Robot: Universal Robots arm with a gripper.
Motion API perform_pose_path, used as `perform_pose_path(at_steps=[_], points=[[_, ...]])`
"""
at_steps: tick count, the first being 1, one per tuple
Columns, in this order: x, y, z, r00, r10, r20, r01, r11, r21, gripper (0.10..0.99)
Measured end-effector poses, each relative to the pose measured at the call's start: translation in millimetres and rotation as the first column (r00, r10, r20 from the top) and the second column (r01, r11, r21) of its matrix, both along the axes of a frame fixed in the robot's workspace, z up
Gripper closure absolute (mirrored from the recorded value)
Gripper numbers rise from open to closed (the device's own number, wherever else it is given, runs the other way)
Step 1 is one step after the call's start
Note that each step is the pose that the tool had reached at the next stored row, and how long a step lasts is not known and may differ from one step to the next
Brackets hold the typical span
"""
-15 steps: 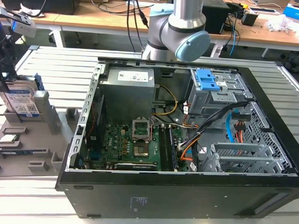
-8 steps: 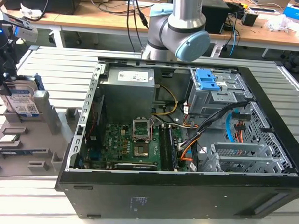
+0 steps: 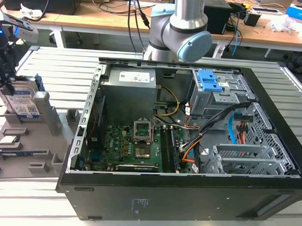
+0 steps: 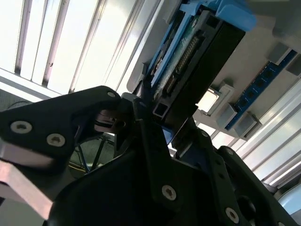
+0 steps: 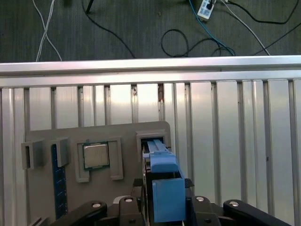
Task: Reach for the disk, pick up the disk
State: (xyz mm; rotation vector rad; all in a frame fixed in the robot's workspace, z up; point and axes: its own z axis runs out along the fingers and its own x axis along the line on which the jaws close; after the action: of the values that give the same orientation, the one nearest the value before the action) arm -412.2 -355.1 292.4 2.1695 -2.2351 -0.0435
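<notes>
One slatted metal desk point(image 3: 53, 65) carries everything. Much of it is taken up by an open black case point(image 3: 187, 203), which is set just beside a grey tray point(image 3: 55, 161), on the exterior view's right of that tray. An arm point(image 3: 186, 25) is seen behind the case. The tray is laid flat on the desk. The disk point(image 3: 23, 102) is stood on edge in a slot at the back of the tray as the exterior view shows it, with its lower edge held in the slot. The gripper point(image 5: 164, 209) is placed over the disk's upper end. Its fingers point(image 4: 146, 132) are open on both sides of the blue frame, so the disk is not yet grasped. A chip point(image 5: 96, 155) is seated in a tray pocket beside the disk's slot. A blue memory stick point(image 5: 56, 183) is lodged in the tray beyond the chip.
</notes>
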Motion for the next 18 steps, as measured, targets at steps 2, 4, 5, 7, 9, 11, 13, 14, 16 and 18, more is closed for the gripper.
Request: perform_pose_path(at_steps=[2, 4, 5, 7, 9, 11, 13, 14, 16, 18], points=[[0.0, 0.0, -0.2, 1.0, 0.0, 0.0001, 0.0, 1.0, 0.0, 0.718], [0.0, 0.0, -0.4, 1.0, 0.0, 0.0001, 0.0, 1.0, 0.0, 0.718], [0.0, 0.0, -0.4, 1.0, 0.0, 0.0001, 0.0, 1.0, 0.0, 0.718], [0.0, 0.0, -0.7, 1.0, 0.0, 0.0001, 0.0, 1.0, 0.0, 0.718], [0.0, 0.0, -0.8, 1.0, 0.0, 0.0, 0.0, 1.0, 0.0, 0.718], [0.0, 0.0, -0.9, 1.0, 0.0, 0.0001, 0.0, 1.0, 0.0, 0.718], [0.0, 0.0, -0.9, 1.0, 0.0, 0.0, 0.0, 1.0, 0.0, 0.718], [0.0, 0.0, -1.0, 1.0, 0.0, 0.0001, 0.0, 1.0, 0.0, 0.718], [0.1, 0.0, -0.9, 1.0, 0.0, 0.0003, 0.0, 1.0, -0.001, 0.718], [0.1, 0.2, 1.3, 1.0, 0.0, 0.0006, 0.0, 1.0, -0.001, 0.718]])
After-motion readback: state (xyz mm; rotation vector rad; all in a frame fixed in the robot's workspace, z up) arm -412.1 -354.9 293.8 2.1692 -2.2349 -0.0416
